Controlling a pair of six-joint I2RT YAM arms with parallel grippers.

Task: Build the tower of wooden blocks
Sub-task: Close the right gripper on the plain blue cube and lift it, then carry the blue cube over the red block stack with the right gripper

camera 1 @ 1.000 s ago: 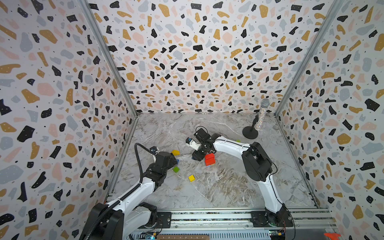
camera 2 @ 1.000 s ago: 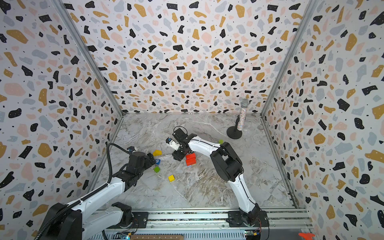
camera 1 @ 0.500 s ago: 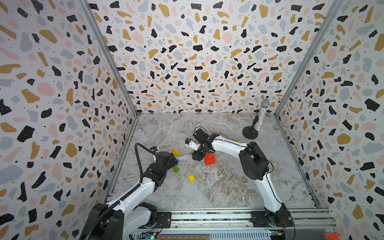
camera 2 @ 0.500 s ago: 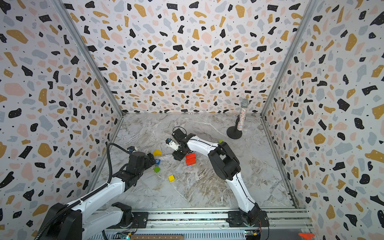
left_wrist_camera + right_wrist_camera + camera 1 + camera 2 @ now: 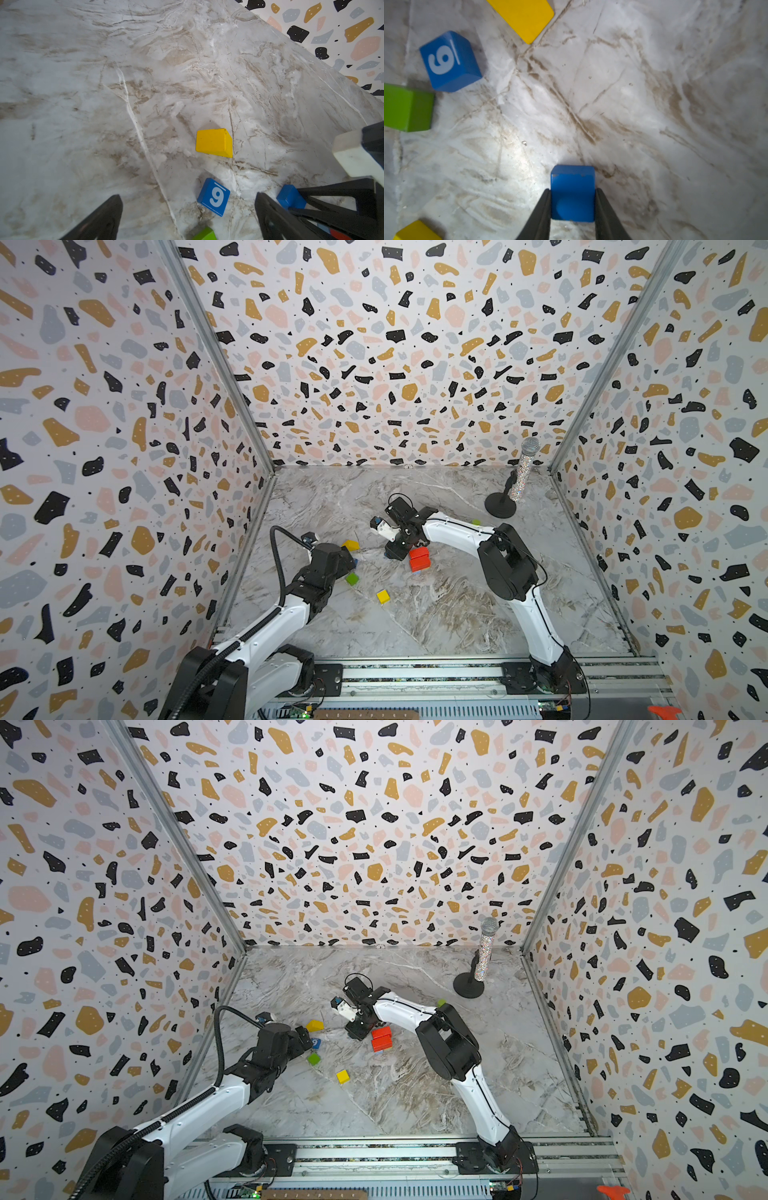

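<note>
Wood blocks lie scattered left of centre on the marble-patterned tabletop (image 5: 415,626), all matte painted wood with crisp edges. Tower (image 5: 418,559) is only a short stack of red bricks with a paler sliver at its foot, standing mid-table. Just beside it my right gripper (image 5: 573,191) pinches a plain blue block (image 5: 573,180) down at the tabletop, both fingers flat against its sides. Further left I see a blue cube marked "9" (image 5: 214,196), a green cube (image 5: 352,578), a larger yellow block (image 5: 214,142) and a small yellow cube (image 5: 382,596), each apart from the others. My left gripper (image 5: 187,218) hangs over the "9" and green cubes, jaws wide, holding nothing. A glittery silver microphone (image 5: 524,472) stands on a black round stand (image 5: 500,506) at back right.
</note>
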